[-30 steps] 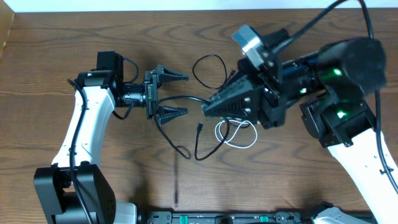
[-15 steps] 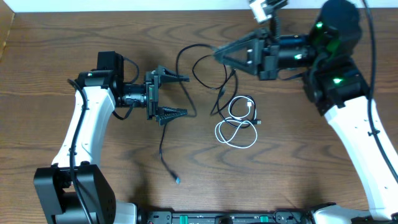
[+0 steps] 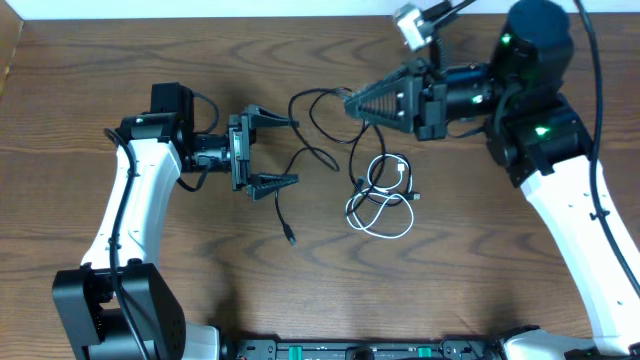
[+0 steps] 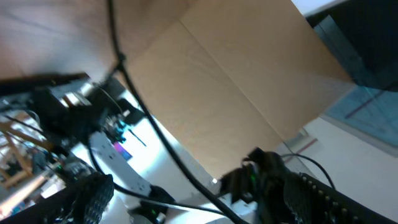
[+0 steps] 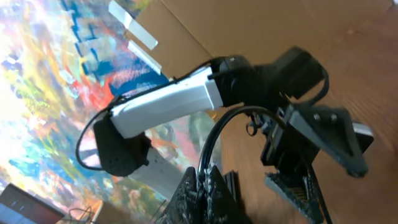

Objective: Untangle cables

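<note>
The right fingers [image 3: 385, 100] are clenched on a black cable [image 3: 283, 215], pinching it at their tips over the middle of the table [image 3: 200, 290], toward the edge farthest from the arm bases. From that pinch the cable loops out toward the left edge, bends back on itself and runs down past the left fingers [image 3: 272, 120], ending in a small plug that lies on the wood nearer the bases. In the right wrist view the right fingers [image 5: 202, 190] are pressed together with the black cable [image 5: 214, 140] arching up out of them, and the white left arm [image 5: 165, 102] stands beyond. The left fingers are released and spread wide, one above the other in the overhead view, pointing at the right fingers across a gap. The left wrist view shows the left fingers [image 4: 93, 196] at the bottom corners and the black cable [image 4: 149, 118] crossing the space in front of them; whether it touches either finger cannot be told. A second black cable [image 3: 358, 150] drops from just below the right fingers toward the near edge and runs into a white cable [image 3: 384, 235], which lies in a few loose loops on the table. The two overlap there, the black strand crossing through the white loops, with a dark plug at their right side.
</note>
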`<state>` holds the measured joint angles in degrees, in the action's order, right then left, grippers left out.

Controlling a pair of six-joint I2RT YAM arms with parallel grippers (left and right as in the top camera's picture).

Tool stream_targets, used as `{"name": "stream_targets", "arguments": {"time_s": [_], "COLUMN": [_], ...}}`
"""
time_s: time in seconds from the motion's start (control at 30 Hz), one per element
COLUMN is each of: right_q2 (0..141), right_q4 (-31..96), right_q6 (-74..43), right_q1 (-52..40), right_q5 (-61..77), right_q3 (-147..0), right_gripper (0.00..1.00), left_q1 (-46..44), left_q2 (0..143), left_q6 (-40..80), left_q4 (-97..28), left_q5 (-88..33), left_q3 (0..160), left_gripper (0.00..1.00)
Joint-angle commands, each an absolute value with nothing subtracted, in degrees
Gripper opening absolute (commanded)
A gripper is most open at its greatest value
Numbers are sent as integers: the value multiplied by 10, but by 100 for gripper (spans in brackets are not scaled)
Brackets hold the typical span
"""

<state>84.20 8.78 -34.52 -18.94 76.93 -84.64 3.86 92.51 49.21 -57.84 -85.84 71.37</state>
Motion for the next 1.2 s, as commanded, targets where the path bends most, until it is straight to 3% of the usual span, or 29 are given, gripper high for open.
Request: {"name": "stream_targets", "arguments": {"time_s": [0.0, 0.17, 0.47, 0.73, 0.97, 1.17], "right_q2": [832, 832, 832, 832, 832, 832], "right_q4": [134, 198, 186, 100, 118, 118], "right_q6": [-271, -235, -235, -278, -249, -247], "right_q1": [-205, -210, -237, -266, -290, -297], "right_q5": [693, 601, 601, 601, 603, 603], "right_q3": [-849, -849, -849, -849, -849, -849], "right_gripper": [1, 1, 1, 1, 1, 1], "left_q1": [41, 41, 41, 41, 41, 41], "left_q2": [927, 927, 927, 927, 927, 927], "left_q6": [505, 506, 529, 547, 559, 567], "left_q4": [-580, -580, -580, -580, -580, -580], "left_q5": [-901, -901, -901, -900, -901, -900], "left_q3": [715, 715, 715, 715, 715, 715], "left_gripper": [93, 93, 86, 81, 81, 72]}}
